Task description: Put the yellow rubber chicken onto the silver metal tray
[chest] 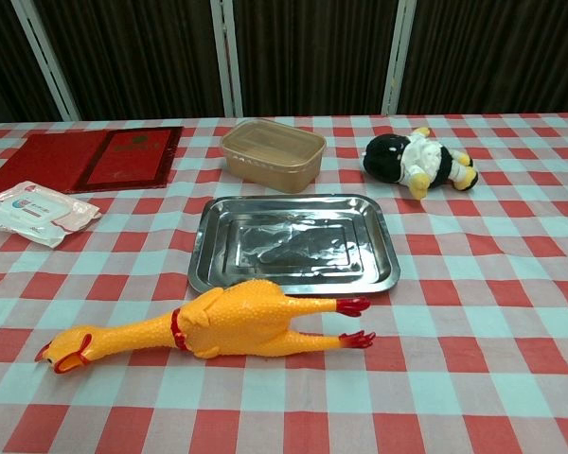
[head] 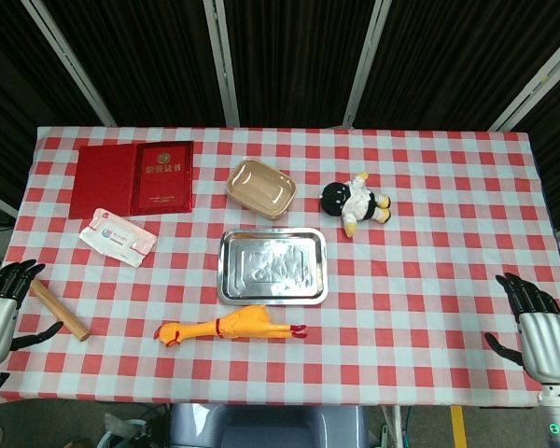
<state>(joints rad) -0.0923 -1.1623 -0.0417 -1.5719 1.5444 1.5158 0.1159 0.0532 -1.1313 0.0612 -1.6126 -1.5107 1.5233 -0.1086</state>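
Observation:
The yellow rubber chicken (head: 231,328) (chest: 222,326) lies on its side on the checked cloth, head to the left and red feet to the right, just in front of the silver metal tray (head: 228,288) (chest: 204,251). Nothing lies in the tray. My left hand (head: 0,305) hovers at the table's left edge with fingers spread, holding nothing. Far off at the right edge is my right hand (head: 539,329), fingers also apart and empty. Neither hand shows in the chest view.
A wooden stick (head: 60,310) lies beside the left hand. Behind the tray sit a brown plastic box (head: 260,187) (chest: 272,154), a red booklet (head: 136,178) (chest: 85,156), a wipes pack (head: 118,236) (chest: 36,211) and a plush doll (head: 355,203) (chest: 418,161).

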